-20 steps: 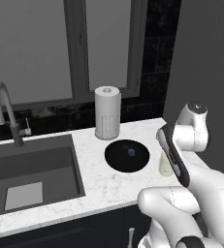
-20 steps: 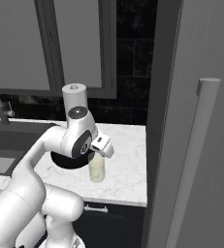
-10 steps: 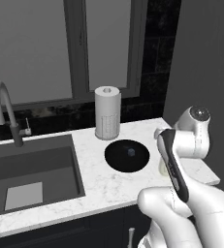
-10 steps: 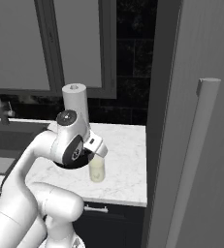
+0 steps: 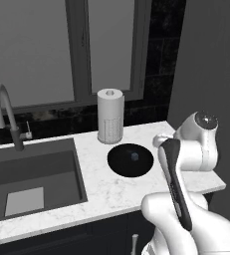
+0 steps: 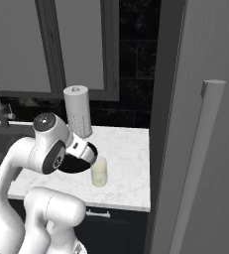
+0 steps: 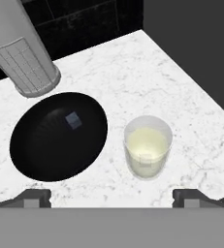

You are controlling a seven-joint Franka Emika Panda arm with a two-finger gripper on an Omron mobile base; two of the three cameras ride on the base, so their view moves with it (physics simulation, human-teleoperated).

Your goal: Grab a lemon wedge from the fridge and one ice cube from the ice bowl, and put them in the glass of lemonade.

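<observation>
The glass of lemonade [image 7: 147,152] stands upright on the white marble counter, also seen beside my arm in the right base view [image 6: 99,172]. Just left of it lies the black ice bowl [image 7: 50,145] with one small ice cube [image 7: 73,120] in it; the bowl [image 5: 130,160] and cube [image 5: 134,156] also show from the left base. My gripper [image 7: 112,197] hovers above the counter near the glass, open, its fingertips [image 7: 36,197] wide apart with nothing between them. The grey fridge [image 6: 195,99] is closed at the right. The lemon wedge is out of view.
A white paper towel roll [image 5: 110,115] stands behind the bowl by the window. The grey sink [image 5: 32,174] and its faucet [image 5: 7,114] are to the left. The fridge's bar handle [image 6: 200,163] juts out at the right, close to the counter's end.
My arm's wrist joint has swung left in the right base view, leaving the glass more exposed. Bowl, cube, glass and roll have not moved.
</observation>
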